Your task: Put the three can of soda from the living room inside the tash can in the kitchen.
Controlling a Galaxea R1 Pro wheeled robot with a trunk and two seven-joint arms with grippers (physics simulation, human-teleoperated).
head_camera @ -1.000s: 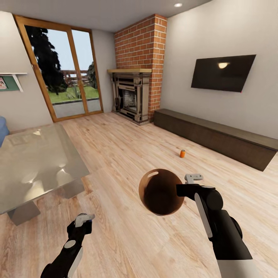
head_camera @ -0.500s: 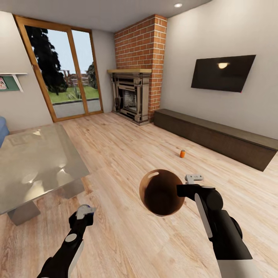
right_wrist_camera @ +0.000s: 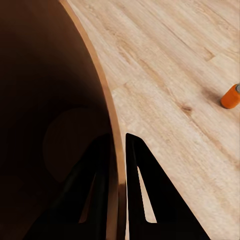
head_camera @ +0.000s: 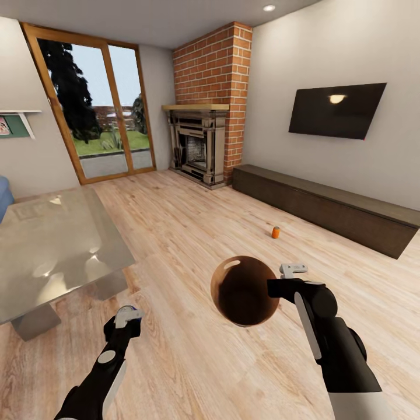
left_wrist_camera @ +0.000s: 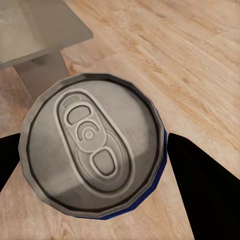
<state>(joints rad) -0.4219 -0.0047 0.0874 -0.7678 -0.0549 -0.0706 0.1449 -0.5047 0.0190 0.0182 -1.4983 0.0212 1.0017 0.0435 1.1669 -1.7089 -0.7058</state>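
- The living room is seen from the head camera: a light wood floor (head_camera: 192,233) runs to a red brick fireplace (head_camera: 204,140) at 12 o'clock, with a glazed door (head_camera: 96,105) at 10 o'clock.
- A black television (head_camera: 337,109) is mounted on the wall at 2 o'clock, above a long low dark-brown cabinet (head_camera: 326,205).
- A glass-topped table (head_camera: 52,245) is set at 9 o'clock.
- The tash can (head_camera: 244,290) is held near the centre, tipped so that its brown inside faces the camera; one oval slot is seen near its rim.
- The right gripper (head_camera: 275,287) is closed on the bin's rim at 3 o'clock; in the right wrist view the wall (right_wrist_camera: 107,130) is pinched between the two fingers (right_wrist_camera: 142,185).
- The left gripper (head_camera: 123,326) is held low at 7 o'clock, closed on a can (left_wrist_camera: 92,145) whose grey top is shown between the dark fingers (left_wrist_camera: 200,185), with a blue edge at its side.
- One orange can of soda (head_camera: 276,232) stands on the floor at 1 o'clock, in front of the cabinet and well apart from the bin.
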